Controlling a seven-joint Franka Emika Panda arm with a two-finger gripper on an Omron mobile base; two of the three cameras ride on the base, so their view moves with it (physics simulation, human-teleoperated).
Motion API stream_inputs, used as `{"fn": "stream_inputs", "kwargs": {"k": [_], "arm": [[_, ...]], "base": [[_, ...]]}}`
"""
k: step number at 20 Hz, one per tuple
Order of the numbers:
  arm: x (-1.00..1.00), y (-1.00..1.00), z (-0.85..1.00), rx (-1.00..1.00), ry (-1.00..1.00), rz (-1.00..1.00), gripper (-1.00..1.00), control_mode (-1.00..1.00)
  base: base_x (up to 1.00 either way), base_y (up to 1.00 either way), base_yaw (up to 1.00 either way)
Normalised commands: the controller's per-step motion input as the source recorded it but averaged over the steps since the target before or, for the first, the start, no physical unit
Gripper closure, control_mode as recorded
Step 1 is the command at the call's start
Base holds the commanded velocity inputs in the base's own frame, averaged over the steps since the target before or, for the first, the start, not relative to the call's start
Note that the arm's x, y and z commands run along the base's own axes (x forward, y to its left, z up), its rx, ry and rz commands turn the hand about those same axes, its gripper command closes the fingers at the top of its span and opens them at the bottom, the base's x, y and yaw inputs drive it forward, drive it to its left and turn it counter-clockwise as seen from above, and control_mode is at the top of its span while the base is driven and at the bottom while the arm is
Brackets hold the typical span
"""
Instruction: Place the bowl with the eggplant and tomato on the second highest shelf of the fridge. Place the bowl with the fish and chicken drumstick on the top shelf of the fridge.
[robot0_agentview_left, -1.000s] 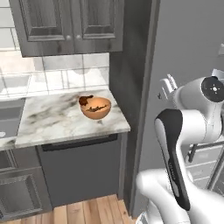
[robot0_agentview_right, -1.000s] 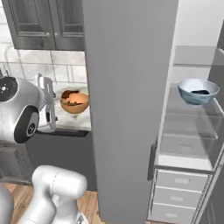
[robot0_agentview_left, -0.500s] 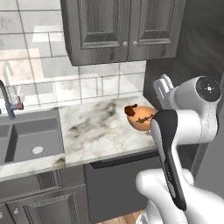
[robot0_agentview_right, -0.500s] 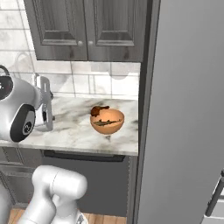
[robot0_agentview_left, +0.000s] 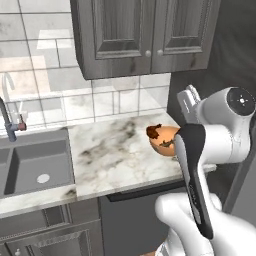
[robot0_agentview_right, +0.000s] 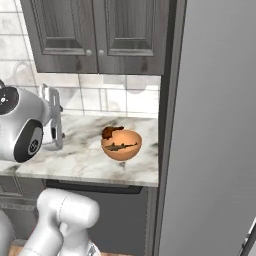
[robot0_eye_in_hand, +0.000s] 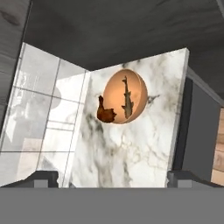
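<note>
An orange-brown bowl (robot0_agentview_right: 121, 145) stands on the marble counter (robot0_agentview_right: 75, 155), close to its right end beside the fridge. It holds the dark fish (robot0_eye_in_hand: 127, 103) and the reddish-brown chicken drumstick (robot0_eye_in_hand: 106, 114), which leans on its rim. In the left base view the bowl (robot0_agentview_left: 161, 139) is partly hidden behind my arm. My gripper (robot0_agentview_right: 53, 117) hangs above the counter to the left of the bowl and well short of it. It is open, its fingertips (robot0_eye_in_hand: 42, 178) far apart with nothing between them. The bowl with the eggplant and tomato and the fridge shelves are out of view.
The fridge's tall grey side (robot0_agentview_right: 210, 125) rises right of the counter. Dark upper cabinets (robot0_agentview_left: 145, 35) hang over the counter. A sink (robot0_agentview_left: 35, 165) with a faucet (robot0_agentview_left: 10, 120) lies at the counter's left. A dark appliance front (robot0_agentview_right: 100, 215) sits below the counter.
The base has moved, so the right base view shifted from the open fridge to the counter. The orange-brown bowl now looks larger and nearer. The gripper has stayed open.
</note>
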Motion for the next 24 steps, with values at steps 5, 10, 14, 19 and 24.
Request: {"fn": "stream_inputs", "kwargs": {"k": [5, 10, 14, 19, 24], "arm": [[0.04, -1.0, -0.53, 0.21, 0.21, -0.02, -1.0, -1.0], [0.5, -0.67, -0.4, 0.16, 0.31, 0.0, -1.0, -1.0], [0.3, 0.0, -0.45, -0.04, 0.11, 0.0, -1.0, -1.0], [0.65, -0.03, -0.61, -0.03, 0.11, 0.01, -1.0, -1.0], [0.52, 0.0, -0.49, -0.03, 0.15, 0.11, -1.0, -1.0]], "base": [[0.0, 0.0, 0.0], [0.0, 0.0, 0.0], [0.0, 0.0, 0.0], [0.0, 0.0, 0.0], [0.0, 0.0, 0.0]]}}
